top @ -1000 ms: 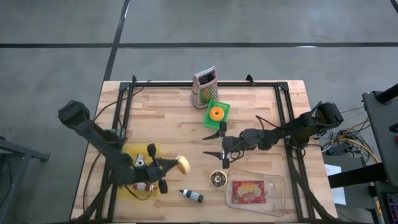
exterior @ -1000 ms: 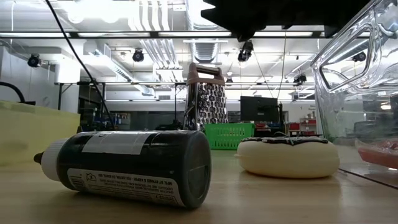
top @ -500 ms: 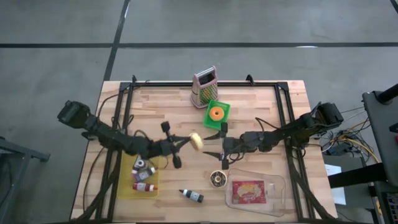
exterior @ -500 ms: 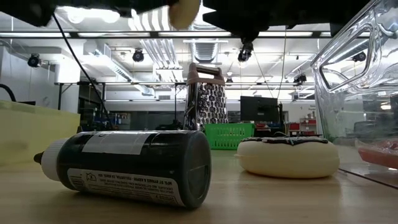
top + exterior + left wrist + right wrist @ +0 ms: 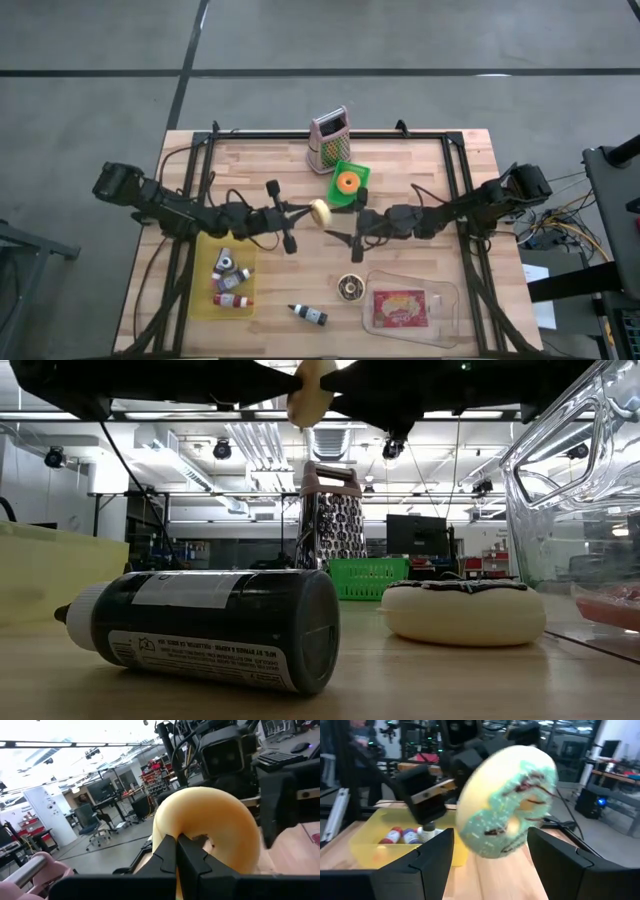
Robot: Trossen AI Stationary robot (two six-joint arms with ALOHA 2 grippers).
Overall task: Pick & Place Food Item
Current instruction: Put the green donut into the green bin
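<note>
Two arms meet over the middle of my table, and a doughnut (image 5: 319, 211) hangs in the air between them. My left gripper (image 5: 303, 211) has its fingers (image 5: 176, 854) pinched together on the doughnut's pale ring, holding it clear of the wood; from table height I see it up near the ceiling lights (image 5: 309, 392). My right gripper (image 5: 347, 224) waits just to the right of it with its fingers (image 5: 432, 855) spread wide apart and nothing between them, the doughnut's green-iced face (image 5: 507, 802) filling the gap ahead. Just beyond the pair, toward the far side, a green basket (image 5: 348, 182) carries an orange ring, and a box grater (image 5: 328, 139) stands upright at the far edge. On the left near side I see a yellow tray (image 5: 212, 300) holding small bottles. Nearer me, a dark bottle with a white cap (image 5: 308, 315) lies on its side, a second doughnut with dark icing (image 5: 349, 287) sits flat beside it, and a clear plastic container (image 5: 444, 301) with red-wrapped food rests at the right.
</note>
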